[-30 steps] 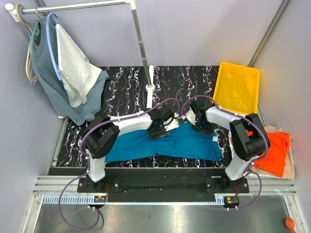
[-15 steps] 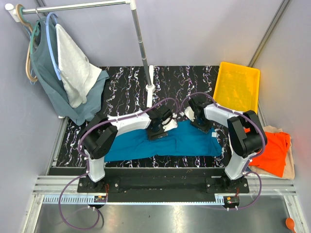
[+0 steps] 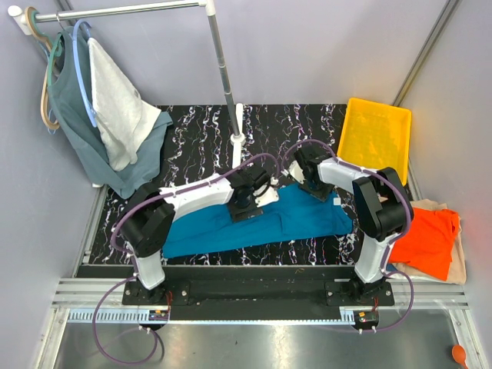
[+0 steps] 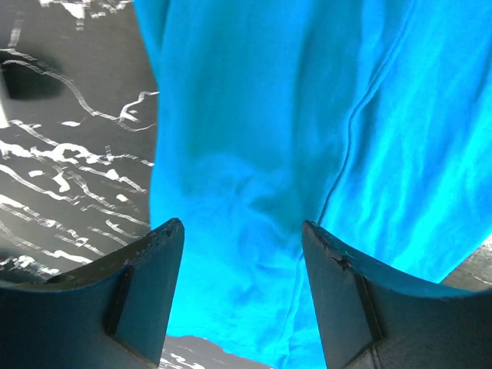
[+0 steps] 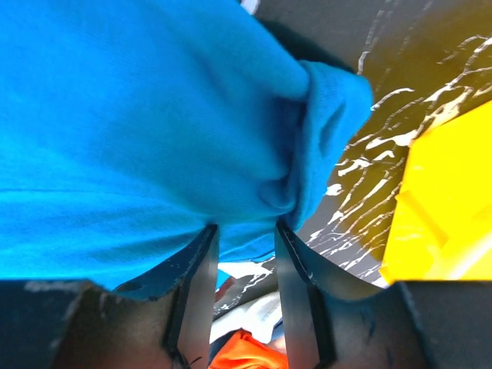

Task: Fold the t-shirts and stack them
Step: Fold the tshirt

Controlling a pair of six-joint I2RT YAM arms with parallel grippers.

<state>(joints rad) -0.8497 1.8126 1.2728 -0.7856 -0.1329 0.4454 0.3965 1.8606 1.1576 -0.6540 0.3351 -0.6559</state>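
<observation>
The teal-blue t-shirt lies spread lengthwise over the black marbled table. My left gripper hovers over the shirt's middle back edge. In the left wrist view its jaws stand open, with the cloth lying flat beneath them and nothing between. My right gripper is at the shirt's back right corner. It is shut on a bunched fold of the teal cloth. The orange t-shirt lies on the cream one off the table's right edge.
A yellow tray stands at the back right, close to my right gripper. A rack pole rises from a white base behind both grippers. On the rack's left end hang a grey-green top and a white cloth.
My right gripper has drawn back and to the left, pulling the shirt's right part toward the back of the table. The left gripper has shifted slightly to the left.
</observation>
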